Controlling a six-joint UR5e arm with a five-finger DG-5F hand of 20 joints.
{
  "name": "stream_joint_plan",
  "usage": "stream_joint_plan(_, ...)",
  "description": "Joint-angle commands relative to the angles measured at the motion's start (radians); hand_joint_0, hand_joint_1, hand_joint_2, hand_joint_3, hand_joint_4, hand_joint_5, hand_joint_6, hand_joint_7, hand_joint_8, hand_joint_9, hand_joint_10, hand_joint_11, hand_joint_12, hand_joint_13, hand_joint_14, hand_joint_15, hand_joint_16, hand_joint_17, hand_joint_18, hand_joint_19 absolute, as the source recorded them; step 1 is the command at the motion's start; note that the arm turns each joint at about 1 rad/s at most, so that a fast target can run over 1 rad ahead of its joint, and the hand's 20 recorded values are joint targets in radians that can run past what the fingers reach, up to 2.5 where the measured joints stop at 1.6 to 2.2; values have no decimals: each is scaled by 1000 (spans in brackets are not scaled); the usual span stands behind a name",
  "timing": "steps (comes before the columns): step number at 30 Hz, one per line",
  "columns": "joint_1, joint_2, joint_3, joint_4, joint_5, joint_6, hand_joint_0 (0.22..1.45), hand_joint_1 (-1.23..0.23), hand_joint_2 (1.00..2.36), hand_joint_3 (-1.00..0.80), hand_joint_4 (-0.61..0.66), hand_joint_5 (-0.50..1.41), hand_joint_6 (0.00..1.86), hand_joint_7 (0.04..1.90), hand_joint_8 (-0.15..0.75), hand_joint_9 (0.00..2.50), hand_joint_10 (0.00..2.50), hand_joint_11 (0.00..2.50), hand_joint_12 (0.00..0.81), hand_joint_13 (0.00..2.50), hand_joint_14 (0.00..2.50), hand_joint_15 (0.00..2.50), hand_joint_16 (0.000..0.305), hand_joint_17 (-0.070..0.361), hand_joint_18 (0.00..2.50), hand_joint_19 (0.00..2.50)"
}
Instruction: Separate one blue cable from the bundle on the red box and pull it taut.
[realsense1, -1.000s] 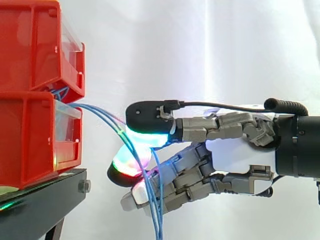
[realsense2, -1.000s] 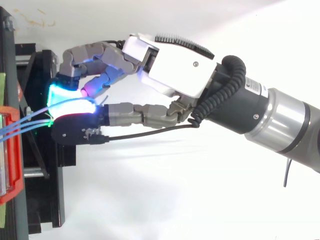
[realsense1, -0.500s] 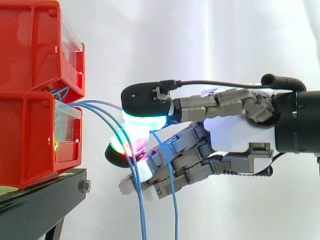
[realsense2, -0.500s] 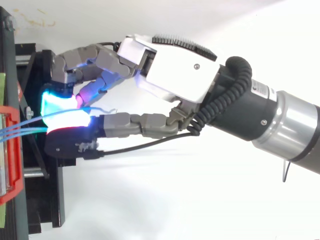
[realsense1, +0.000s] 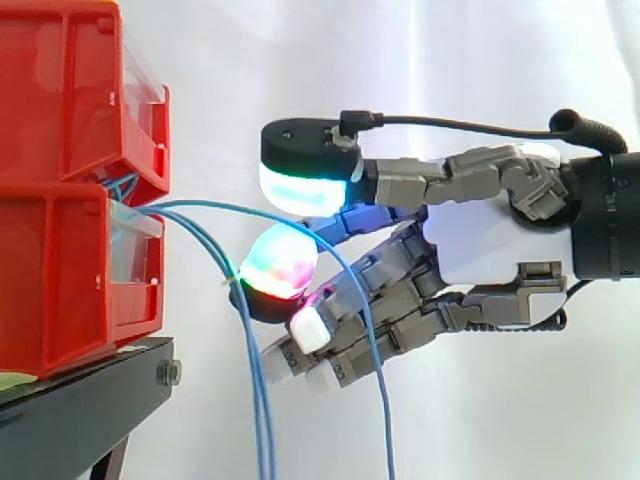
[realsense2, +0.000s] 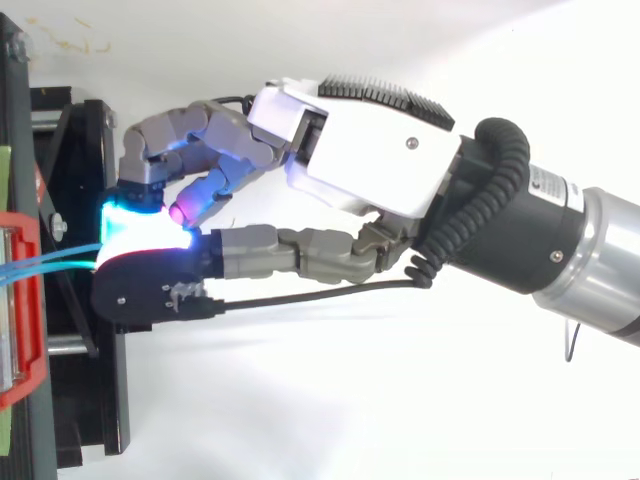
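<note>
One blue cable (realsense1: 200, 204) arcs from the red box (realsense1: 60, 270) through the hand (realsense1: 480, 250) just beside it, but I can't tell whether the hand clamps it, so a pull may simply let it slip back among the other cables (realsense1: 262, 420).

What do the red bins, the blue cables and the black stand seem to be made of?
Red bins: moulded plastic by the look, glossy, with clear front panels. Blue cables: thin flexible wire, likely plastic-sheathed; they bend in smooth arcs and hang limp. Black stand: probably painted metal, matte, with a bolt head.
</note>
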Motion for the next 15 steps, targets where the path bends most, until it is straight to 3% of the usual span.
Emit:
stream_joint_plan(1,1,1,1,-2,0,0,576,-602,1015,-256,215,-151,872,1188,394,1000,14,607,424,627,8,243,48,109,574,295)
stream_joint_plan(8,1,14,1,-2,1,0,598,-731,1017,-114,183,-152,906,1181,415,1004,14,631,439,647,7,239,52,117,634,263)
stream_joint_plan(15,-1,24,1,-11,3,-3,611,-758,1020,-58,116,-153,919,1218,410,1001,16,634,435,649,8,244,51,115,634,274)
